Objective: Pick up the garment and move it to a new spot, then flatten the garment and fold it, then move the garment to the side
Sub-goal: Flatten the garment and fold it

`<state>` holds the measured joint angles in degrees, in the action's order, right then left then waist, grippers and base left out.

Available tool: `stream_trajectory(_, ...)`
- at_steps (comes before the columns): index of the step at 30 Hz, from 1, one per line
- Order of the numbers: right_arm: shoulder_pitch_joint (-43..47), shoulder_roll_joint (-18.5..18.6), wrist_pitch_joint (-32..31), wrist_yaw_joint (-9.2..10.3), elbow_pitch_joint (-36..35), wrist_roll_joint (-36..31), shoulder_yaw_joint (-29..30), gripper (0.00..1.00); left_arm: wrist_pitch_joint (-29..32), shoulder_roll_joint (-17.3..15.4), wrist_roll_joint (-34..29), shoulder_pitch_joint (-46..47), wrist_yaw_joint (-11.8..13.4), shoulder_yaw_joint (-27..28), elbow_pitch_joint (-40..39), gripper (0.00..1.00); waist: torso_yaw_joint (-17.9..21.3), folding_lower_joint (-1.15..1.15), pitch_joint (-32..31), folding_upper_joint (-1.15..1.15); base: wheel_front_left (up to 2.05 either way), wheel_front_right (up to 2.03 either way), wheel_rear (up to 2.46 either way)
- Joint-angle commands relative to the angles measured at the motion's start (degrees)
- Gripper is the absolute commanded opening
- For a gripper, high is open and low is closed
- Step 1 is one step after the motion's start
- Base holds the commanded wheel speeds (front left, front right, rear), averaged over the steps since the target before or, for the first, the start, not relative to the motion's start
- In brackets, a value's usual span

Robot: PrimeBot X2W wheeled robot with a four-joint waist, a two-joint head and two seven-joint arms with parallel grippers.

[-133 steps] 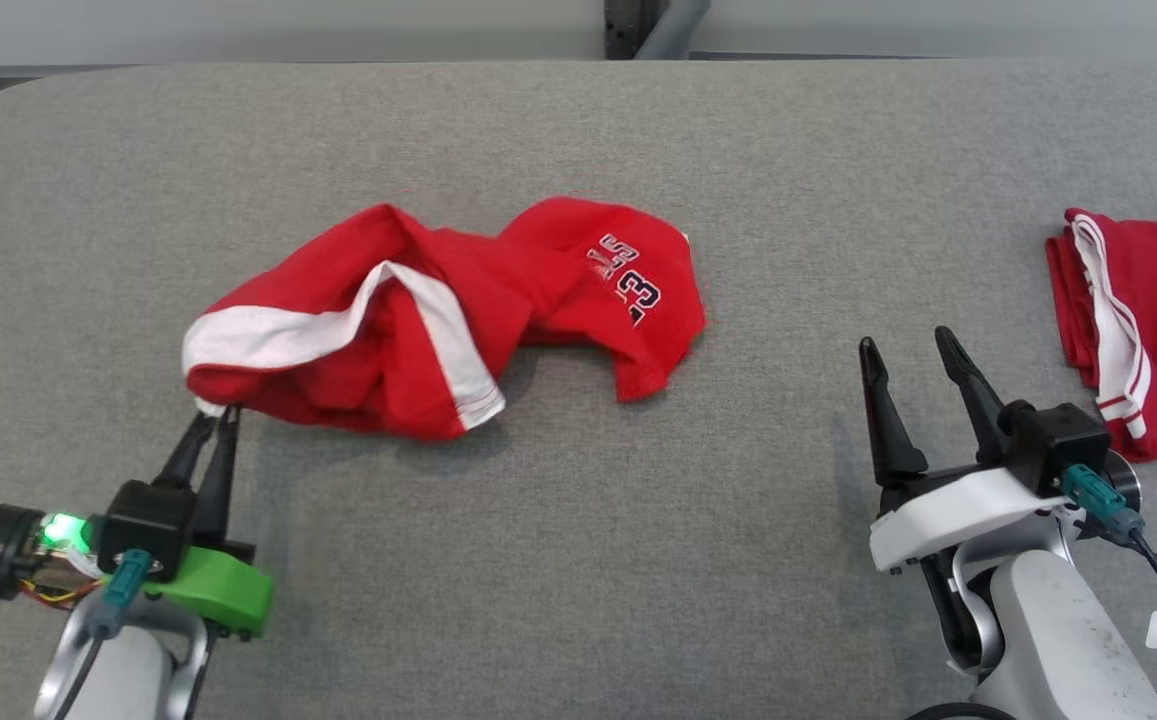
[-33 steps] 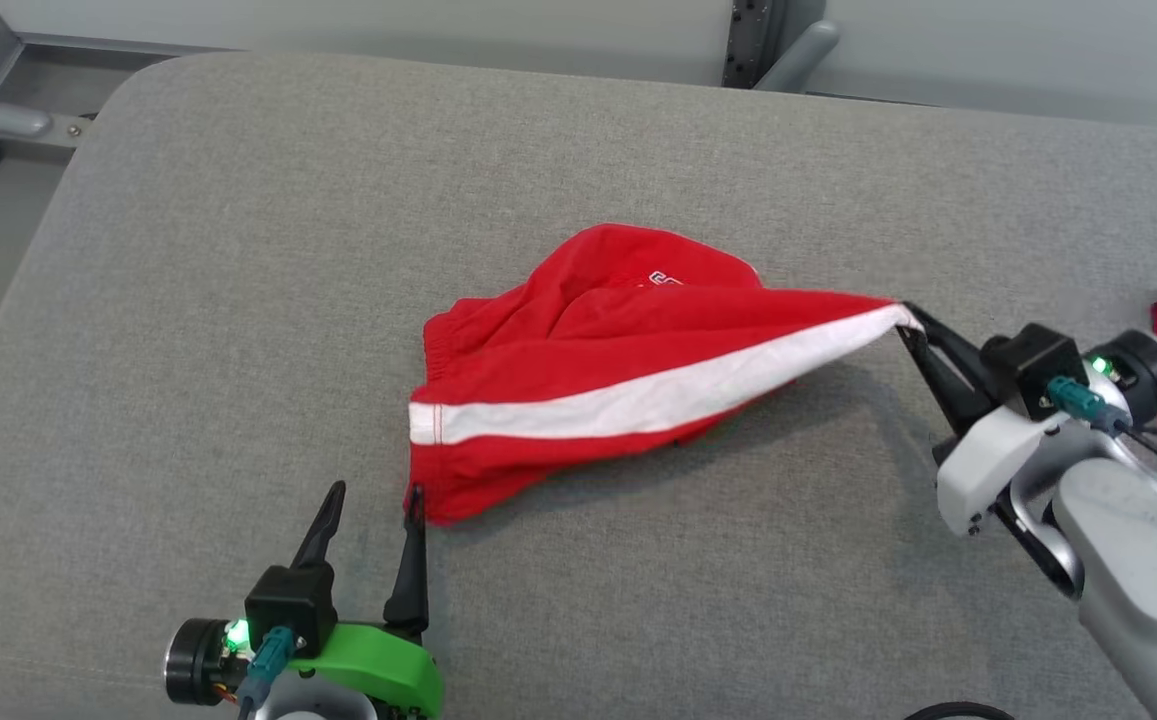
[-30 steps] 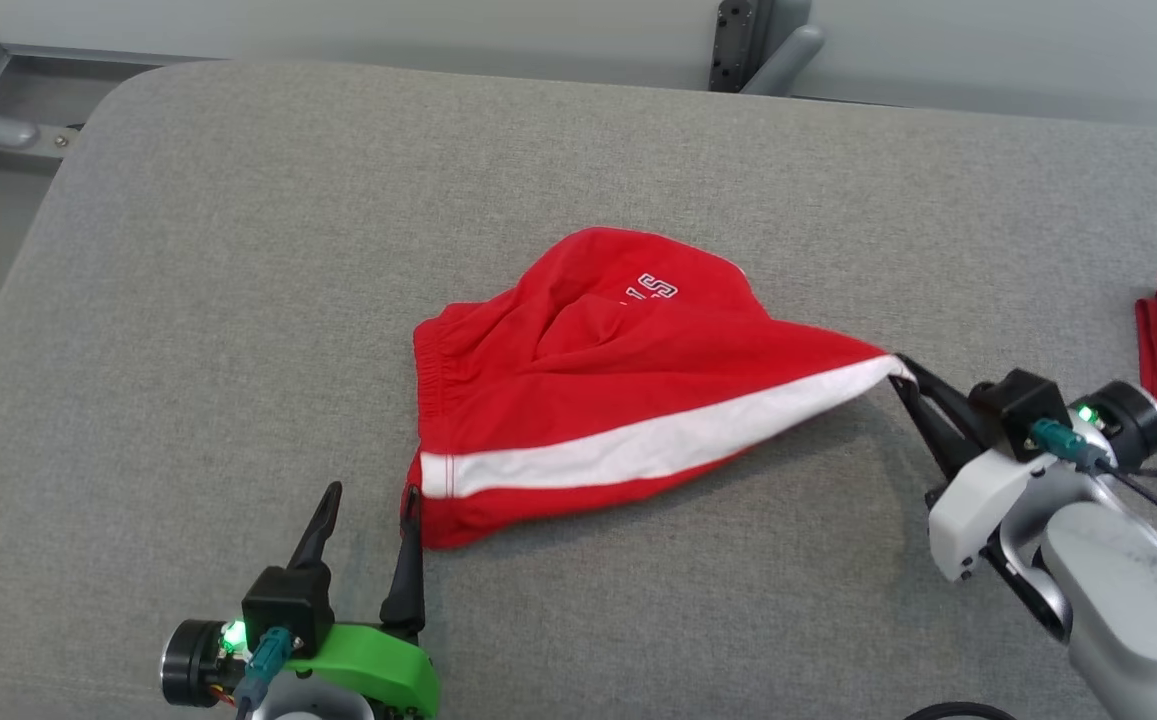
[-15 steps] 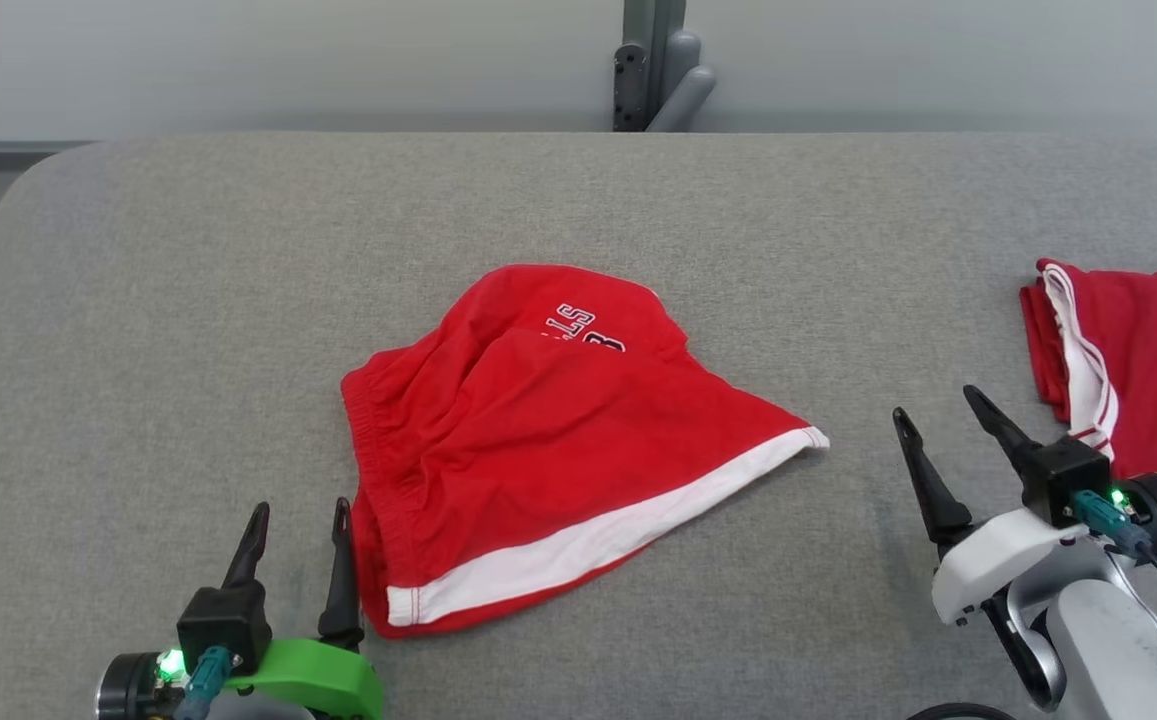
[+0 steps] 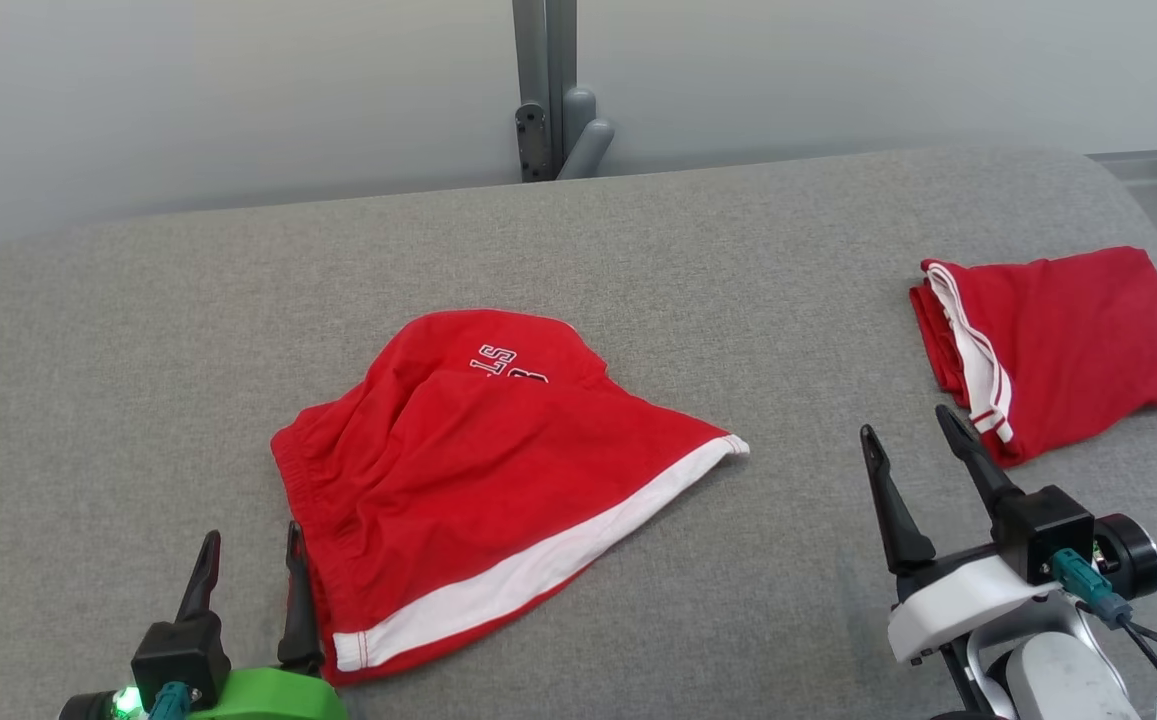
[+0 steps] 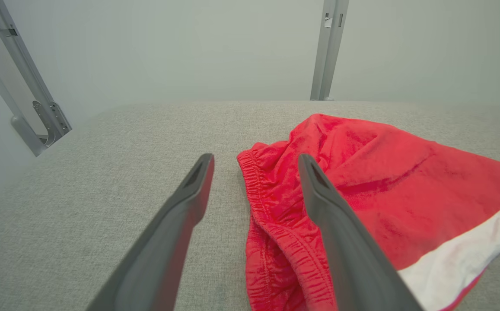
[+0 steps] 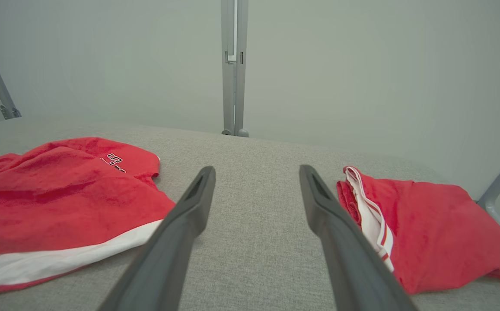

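Note:
The garment (image 5: 478, 470) is a pair of red shorts with a white hem stripe and dark lettering, lying loosely spread on the grey padded table (image 5: 138, 350). My left gripper (image 5: 251, 537) stands open at the lower left, its right finger just beside the elastic waistband. In the left wrist view the waistband of the garment (image 6: 362, 181) runs between the fingers of the left gripper (image 6: 254, 157). My right gripper (image 5: 905, 424) is open and holds nothing, right of the garment's striped corner. The right wrist view has the garment (image 7: 59, 194) left of the right gripper (image 7: 256, 168).
A second red garment (image 5: 1068, 340), folded, with white trim, lies at the table's right end, just beyond my right gripper; it also appears in the right wrist view (image 7: 427, 224). A grey post (image 5: 538, 90) stands behind the table's far edge. The table corner rounds off at far right.
My right gripper has let go of the striped hem corner, opened and drawn back. The garment has settled onto the table. The head camera has swung right.

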<state>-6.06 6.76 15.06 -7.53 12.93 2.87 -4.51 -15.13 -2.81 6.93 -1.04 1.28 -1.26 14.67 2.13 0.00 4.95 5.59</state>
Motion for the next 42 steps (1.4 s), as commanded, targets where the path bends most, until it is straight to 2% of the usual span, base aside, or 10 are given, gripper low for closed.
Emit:
stream_trajectory(1, 1.02, -0.22, 0.1, 0.11, -0.36, -0.28, -0.13, 1.0, 0.04, -0.19, -0.36, -1.27, 0.27, 0.31, -0.38, 1.0, 0.56, 0.0, -0.74, -0.01, 0.0, 0.0, 0.0)
stream_trajectory(15, 3.61, -2.45, 0.1, 0.11, 0.49, 0.09, 0.1, 1.0, 0.04, -0.19, -0.75, -3.89, -0.38, -2.0, 0.14, 1.0, -0.07, 0.0, -1.49, -0.01, 0.0, 0.0, 0.0)
stream_trajectory(21, 4.0, -3.3, 0.11, 0.11, 0.95, 2.52, 0.74, 1.0, 0.04, -0.18, 0.54, -3.8, -0.7, -4.2, 0.95, 1.0, -0.22, 0.0, -1.44, -0.01, 0.0, 0.0, 0.0)
stream_trajectory(33, 3.62, -3.58, 0.11, 0.11, 1.75, 3.98, 0.32, 1.0, 0.04, -0.18, 0.68, -3.31, -0.66, -5.35, 1.49, 1.0, -0.21, 0.0, -1.43, -0.01, 0.0, 0.0, 0.0)
stream_trajectory(42, 3.04, -3.64, 0.1, 0.11, 2.35, 3.79, -0.21, 1.0, 0.04, -0.19, 4.01, -2.99, -1.61, -6.51, 4.69, 1.0, -0.27, 0.0, 0.33, -0.01, 0.0, 0.0, 0.0)
